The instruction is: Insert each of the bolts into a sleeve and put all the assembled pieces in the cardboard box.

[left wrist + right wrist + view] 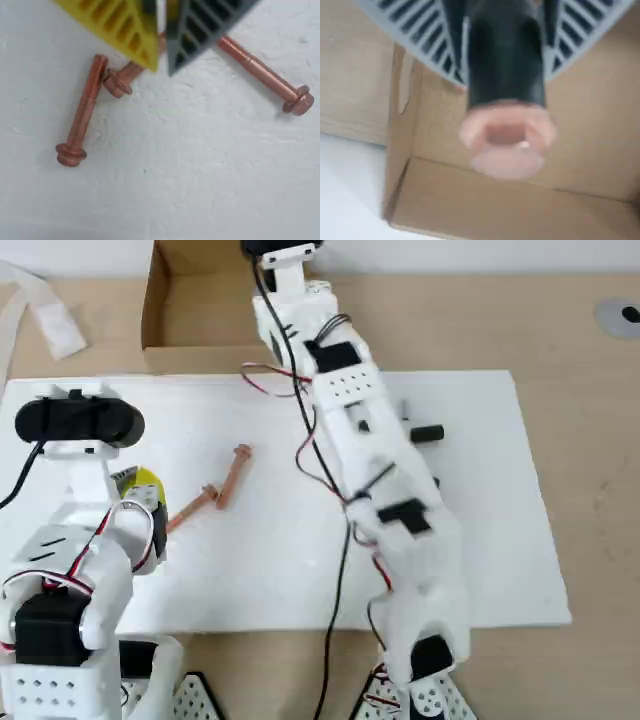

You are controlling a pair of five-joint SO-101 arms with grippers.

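White foam board (pixel 480 570) on a wooden table. Right gripper (pixel 505 77) clamped on black cylindrical sleeve (pixel 505 45), copper flanged bolt (pixel 506 137) seated inside. Long axis points down into brown cardboard box (pixel 195 300), top of frame. Left gripper (pixel 161 62) pinched together, empty, over three loose copper bolts (pixel 82 112).

Table top: light wood table (pixel 580 420), bare along the right side of the frame.
Work surface: white sheet (pixel 260 570) across the centre.
Upper left: white strip (pixel 55 325), crumpled.
Upper right edge: grey disc (pixel 618 315).
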